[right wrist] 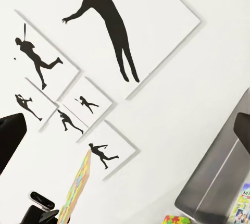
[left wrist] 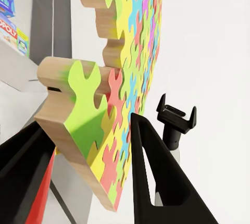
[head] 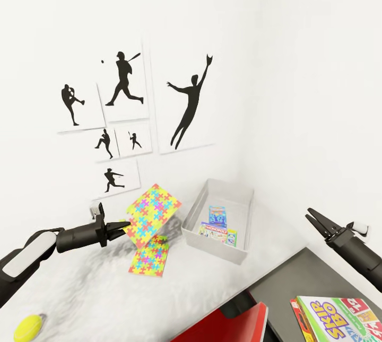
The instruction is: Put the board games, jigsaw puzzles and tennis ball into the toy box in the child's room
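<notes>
So we've got one jigsaw puzzle [head: 153, 215] up in the air, tilted, pinched at its lower edge by our left gripper [head: 121, 227], fingers clamped on the wooden edge in the left wrist view. The second puzzle [head: 150, 257] lies flat on the table [head: 95, 289] right under it. The toy box [head: 217, 220] sits just beside them near the wall, with two board games [head: 218, 224] already inside. The tennis ball [head: 27, 328] is down at the near table edge, and the SKIP-BO game [head: 339, 318] rests on the dark lower wing. Our right gripper [head: 313, 219] hangs off to the side holding nothing, fingers spread open.
</notes>
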Robot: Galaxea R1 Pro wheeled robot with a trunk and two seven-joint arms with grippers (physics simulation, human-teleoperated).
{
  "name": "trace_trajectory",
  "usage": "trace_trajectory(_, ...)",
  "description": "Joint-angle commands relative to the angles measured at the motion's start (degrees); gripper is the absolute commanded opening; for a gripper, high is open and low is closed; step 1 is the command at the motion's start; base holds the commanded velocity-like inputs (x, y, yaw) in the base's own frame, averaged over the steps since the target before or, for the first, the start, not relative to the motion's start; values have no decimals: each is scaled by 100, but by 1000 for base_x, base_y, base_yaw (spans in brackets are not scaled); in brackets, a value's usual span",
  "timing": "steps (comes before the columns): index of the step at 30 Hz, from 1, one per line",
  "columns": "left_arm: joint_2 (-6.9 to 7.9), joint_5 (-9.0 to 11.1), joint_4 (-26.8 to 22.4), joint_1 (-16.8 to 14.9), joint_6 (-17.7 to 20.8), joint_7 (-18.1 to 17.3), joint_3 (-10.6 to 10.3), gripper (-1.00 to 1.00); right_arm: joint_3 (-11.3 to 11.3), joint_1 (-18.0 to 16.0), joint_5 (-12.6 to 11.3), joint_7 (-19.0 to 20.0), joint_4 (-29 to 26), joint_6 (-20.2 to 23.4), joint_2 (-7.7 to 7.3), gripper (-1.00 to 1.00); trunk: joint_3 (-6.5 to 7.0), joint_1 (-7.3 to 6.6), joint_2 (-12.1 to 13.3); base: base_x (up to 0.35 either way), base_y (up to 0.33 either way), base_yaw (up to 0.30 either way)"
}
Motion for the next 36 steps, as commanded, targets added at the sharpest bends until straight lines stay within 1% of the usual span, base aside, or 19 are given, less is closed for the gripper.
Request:
trace_trajectory(1,6,10,5,-10,11,-29,-20,-100,-5,-7,-3,13,0,27,0,100,-14,4,-14,0,0,0)
trace_trajectory(4,-19,5,5,-10,-10,-26,-20,-100,-6,-7,3,19,0,27,-1,100,-14,4,-14,0,0,0)
trace_trajectory(9,-55,9,-3,-10,-224,-2,-25,-100,-16,-7,18,26,0,27,-5,100,-14,4,-14,0,0,0)
trace_trajectory(10,-102,-8,5,-16,-265,69,-33,-100,-23,-7,21,16,2,30,-18,100,-14,4,-14,0,0,0)
trace_trajectory(11,-207,-44,8,-29,-322,152,-29,-100,-26,-7,27,9,4,37,-33,100,-14,4,-14,0,0,0)
trace_trajectory(12,-437,-122,15,-55,-385,350,-9,-100,-29,-7,43,-1,6,52,-52,100,-14,4,-14,0,0,0)
trace_trajectory(14,-725,-188,13,-124,-415,771,5,-100,-29,-7,65,-23,8,67,-74,100,-14,4,-14,0,0,0)
trace_trajectory(15,-878,-204,10,-208,-420,1053,9,-100,-27,-7,72,-32,10,72,-83,100,-14,4,-14,0,0,0)
trace_trajectory(17,-1236,-221,20,-451,-429,1738,16,-100,-30,-7,81,-41,9,76,-92,100,-14,4,-14,0,0,0)
trace_trajectory(18,-1493,-217,63,-658,-433,2281,20,-100,-33,-7,83,-48,9,78,-99,100,-14,4,-14,0,0,0)
trace_trajectory(20,-1791,-206,96,-921,-436,2895,22,-100,-39,-7,84,-53,14,79,-108,100,-14,4,-14,0,0,0)
trace_trajectory(21,-2001,-200,110,-1052,-442,3217,23,-100,-57,-7,85,-55,14,79,-113,100,-14,4,-14,0,0,0)
trace_trajectory(24,-2456,-213,197,-1292,-490,3684,24,-100,-144,-7,91,-59,14,79,-121,100,-14,4,-14,0,0,0)
trace_trajectory(25,-2685,-217,378,-1440,-505,3942,24,-100,-187,-7,87,-55,16,86,-124,100,-14,4,-14,0,0,0)
trace_trajectory(28,-3057,-223,759,-1686,-562,4311,24,-100,-223,-7,73,-34,25,135,-217,100,-14,4,-14,0,0,0)
trace_trajectory(29,-3216,-231,854,-1809,-709,4390,21,-100,-228,-7,70,-24,30,168,-275,100,-14,4,-14,0,0,0)
trace_trajectory(31,-3369,-268,929,-1940,-997,4520,12,-100,-232,-7,68,-14,33,188,-310,100,-14,4,-14,0,0,0)
trace_trajectory(32,-3452,-325,965,-1976,-1132,4629,10,-100,-234,-7,68,-9,34,193,-319,100,-14,4,-14,0,0,0)
trace_trajectory(36,-3819,-737,1049,-2030,-1522,5049,10,-100,-246,-6,41,4,31,201,-332,100,-14,4,-14,0,0,0)
